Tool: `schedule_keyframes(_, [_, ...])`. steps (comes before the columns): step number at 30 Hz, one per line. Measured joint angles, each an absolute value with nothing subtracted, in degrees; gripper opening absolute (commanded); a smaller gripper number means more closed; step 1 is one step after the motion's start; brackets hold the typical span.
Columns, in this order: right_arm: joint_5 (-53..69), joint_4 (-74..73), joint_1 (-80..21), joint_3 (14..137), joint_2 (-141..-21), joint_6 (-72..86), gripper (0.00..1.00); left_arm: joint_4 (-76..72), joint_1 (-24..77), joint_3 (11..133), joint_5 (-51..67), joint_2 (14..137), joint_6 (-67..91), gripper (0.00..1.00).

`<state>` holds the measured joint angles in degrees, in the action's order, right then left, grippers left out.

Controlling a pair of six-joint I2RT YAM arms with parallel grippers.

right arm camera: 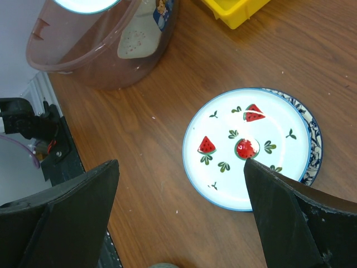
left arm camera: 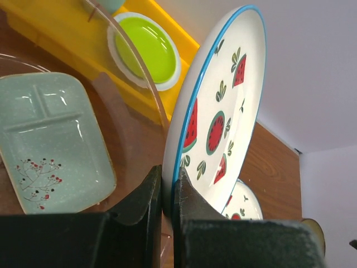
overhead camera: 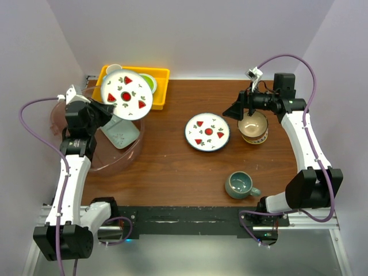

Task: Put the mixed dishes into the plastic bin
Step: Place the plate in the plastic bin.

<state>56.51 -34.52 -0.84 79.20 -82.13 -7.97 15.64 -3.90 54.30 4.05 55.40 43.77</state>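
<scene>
Dark fingers [left arm camera: 150, 215] of the left gripper [left arm camera: 168, 201] fill the bottom of the left wrist view, clamped narrowly on the near edge of a blue-rimmed watermelon plate [left arm camera: 217, 111]. That plate stands on edge in the grip, its painted face turned up and to the right. From above, the left gripper [overhead camera: 106, 112] holds it in the air over the far side of the pinkish transparent plastic bin [overhead camera: 123, 158], which sits at the left of the table [overhead camera: 172, 167]. Inside the bin lies a pale green divided tray [left arm camera: 50, 139] with a small red-berry sprig painted on it. Behind the bin, against the far wall, a yellow tray [left arm camera: 50, 33] holds a lime-green plate [left arm camera: 146, 50].

On the right, the right gripper [right arm camera: 181, 164] hangs above the wood with its jaws spread wide and nothing between them. Below it a second watermelon plate [right arm camera: 245, 148] lies flat near the middle of the table, stacked on a blue-patterned plate [right arm camera: 313, 134] whose rim shows only along the right side. A cream-tan bowl [overhead camera: 253, 126] stands upright just right of that stack, partly under the right arm. A teal mug [overhead camera: 240, 184] stands upright nearer the arm bases, well apart from the bin.
</scene>
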Motion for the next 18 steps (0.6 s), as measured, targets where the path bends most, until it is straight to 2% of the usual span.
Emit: schedule_keyframes(18, [56.53,-34.61,-0.84,79.2,-82.54,-8.6,0.98,15.73,-9.67,54.54,0.69,60.47,42.89,0.0])
